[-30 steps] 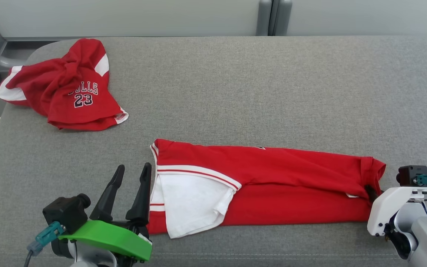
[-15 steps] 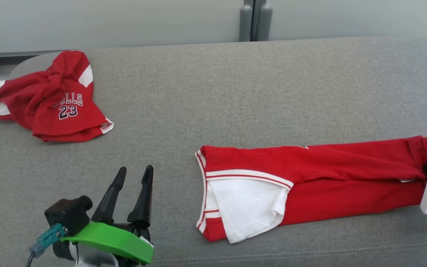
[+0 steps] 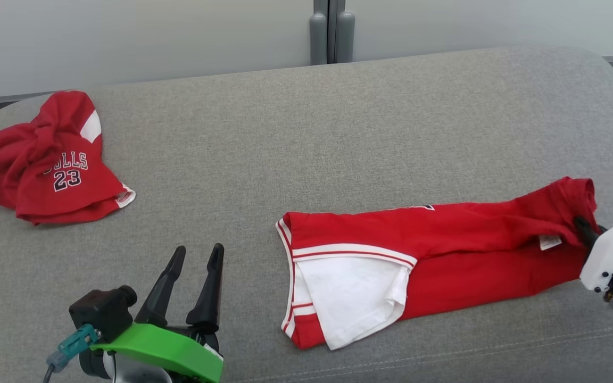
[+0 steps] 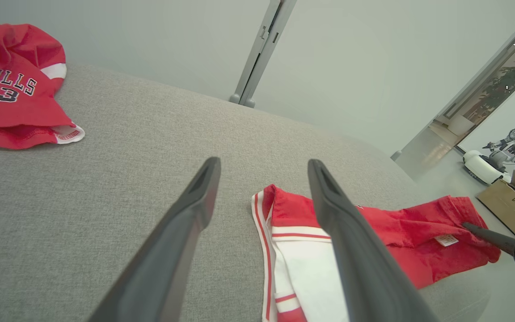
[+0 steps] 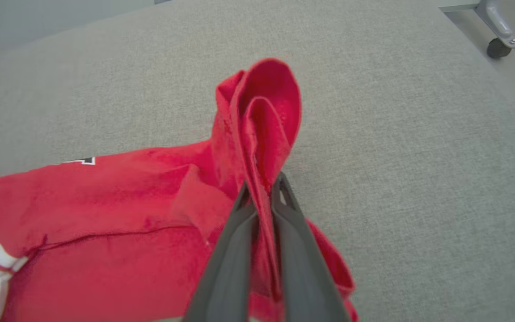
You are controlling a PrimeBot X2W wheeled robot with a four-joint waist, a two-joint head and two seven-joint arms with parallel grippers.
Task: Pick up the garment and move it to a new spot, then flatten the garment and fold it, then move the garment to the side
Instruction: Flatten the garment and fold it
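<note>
At the far left we see a crumpled jersey (image 3: 46, 170), red with a number on it, lying near the corner of the grey padded worktop (image 3: 338, 133), well apart from everything else. Next comes our left pincer (image 3: 199, 249), low at the front edge, its two dark fingers spread wide with nothing between them.

Just to its right lies the garment (image 3: 461, 244) we are handling: a long red strip, folded lengthwise, stretched across the front half of the worktop. Its near end shows a white panel (image 3: 349, 292) edged with red and white bands; its far end rises slightly off the surface. There our right pincer (image 5: 262, 188) is clamped shut on a bunched fold of red cloth, close to a small white label (image 3: 550, 242).

We judge the fabric light, soft and quite limp (a knit with no stiffness to hold its own shape). Held by one end alone, it should trail and drag on the rough grey cover, and the folded layers could slide apart or the white panel flip open. A steadier hold, we think, would pinch all layers together at the banded end with the free pincer, so both ends lift evenly and the fold keeps.
</note>
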